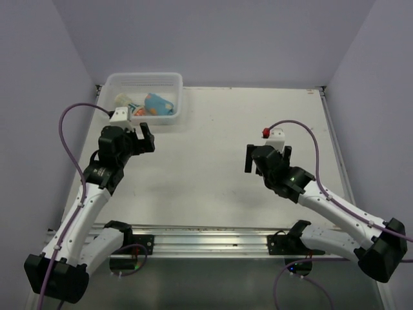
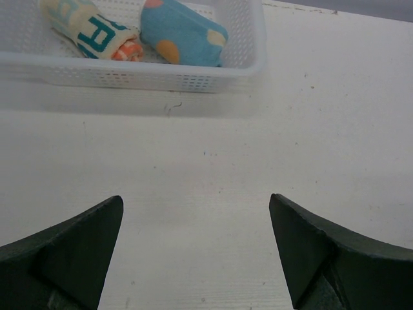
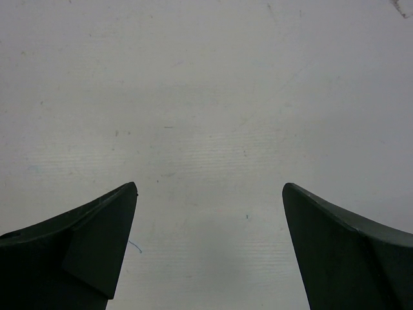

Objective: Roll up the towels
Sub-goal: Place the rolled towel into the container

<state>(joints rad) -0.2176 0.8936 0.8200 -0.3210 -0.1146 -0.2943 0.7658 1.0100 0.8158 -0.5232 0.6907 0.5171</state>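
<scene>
Blue towel (image 2: pixel 182 33) and cream towel (image 2: pixel 90 29) lie rolled side by side in the basket (image 2: pixel 193 81) at the worktop's (image 2: pixel 213 161) far left corner. Left pincer (image 2: pixel 195 206) and right pincer (image 3: pixel 210 190) gape wide, empty. Rolling looks done; best to pull away without nudging the basket

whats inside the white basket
The white basket holds a rolled cream towel with teal lettering beside a rolled blue dotted towel. Whatever lies beneath them is covered and cannot be seen.
</scene>
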